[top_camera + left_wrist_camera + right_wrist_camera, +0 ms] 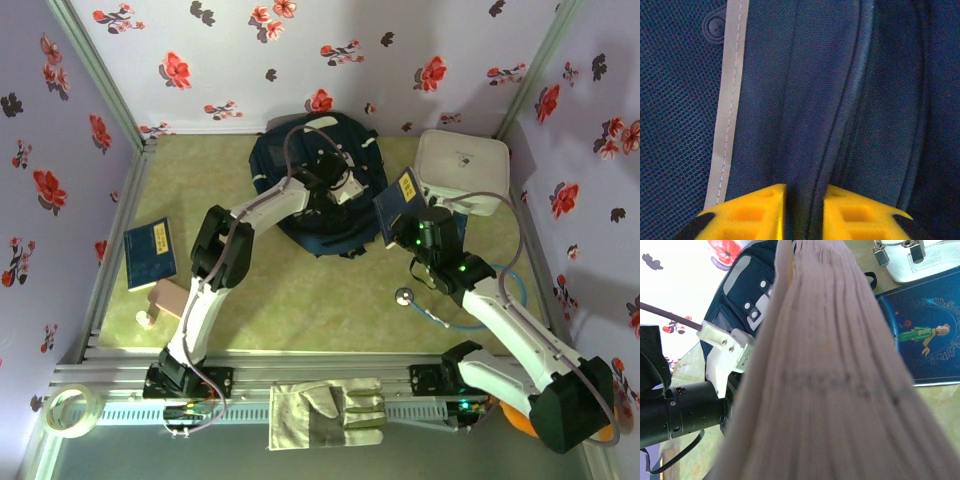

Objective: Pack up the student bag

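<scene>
Yellow fingers (752, 212) of left gripper (805, 207) are pinched on a fold of the student bag (815, 100), prob. to lift its mouth. Bag lies at far centre of table (300, 295). Just beside its right edge the right gripper (420, 225) clamps a book (830, 380), not inside yet. 2nd blue book (150, 253) lies well apart at left; white zip case (462, 172) sits near, at right. Judgement: 1st item underway, nothing visibly packed; bag interior hidden.
</scene>
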Motion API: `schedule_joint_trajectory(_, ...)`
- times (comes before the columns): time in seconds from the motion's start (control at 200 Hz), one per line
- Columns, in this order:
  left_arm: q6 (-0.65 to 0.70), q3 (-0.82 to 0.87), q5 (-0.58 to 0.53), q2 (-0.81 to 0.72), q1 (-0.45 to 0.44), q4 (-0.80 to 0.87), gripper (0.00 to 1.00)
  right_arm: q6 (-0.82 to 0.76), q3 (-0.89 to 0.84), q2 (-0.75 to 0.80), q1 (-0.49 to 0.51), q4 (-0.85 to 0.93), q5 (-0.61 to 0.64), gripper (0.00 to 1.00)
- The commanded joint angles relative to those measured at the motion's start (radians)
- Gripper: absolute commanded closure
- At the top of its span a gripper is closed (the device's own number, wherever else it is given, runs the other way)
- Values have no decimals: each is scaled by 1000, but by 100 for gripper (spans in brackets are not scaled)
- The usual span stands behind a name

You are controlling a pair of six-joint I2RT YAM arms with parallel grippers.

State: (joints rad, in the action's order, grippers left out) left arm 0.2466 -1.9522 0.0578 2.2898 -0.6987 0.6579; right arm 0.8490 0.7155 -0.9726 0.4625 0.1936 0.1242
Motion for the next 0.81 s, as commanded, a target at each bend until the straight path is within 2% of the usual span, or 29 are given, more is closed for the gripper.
schedule_joint_trajectory(0.0,-35,40,-69,-127,11,-73,85,12,-3,48,-8,-19,28,87)
schedule_joint_trajectory(0.055,-50,65,-74,-174,12,-110,88,2,-1,66,-9,1,48,87)
schedule_joint_trajectory(0.145,-83,103,-96,-245,14,-165,100,-19,8,104,-15,57,97,86)
schedule_joint_trajectory(0.335,-152,195,-161,-375,15,-295,100,-50,18,183,-22,121,127,85)
schedule_joint_trajectory(0.475,-203,236,-177,-448,15,-377,100,-42,1,190,-21,76,17,85)
schedule_joint_trajectory(0.67,-245,246,-173,-498,13,-446,100,23,-48,138,-19,-110,-215,85)
schedule_joint_trajectory(0.8,-288,234,-177,-500,14,-443,100,82,-63,67,-2,-219,-279,84)
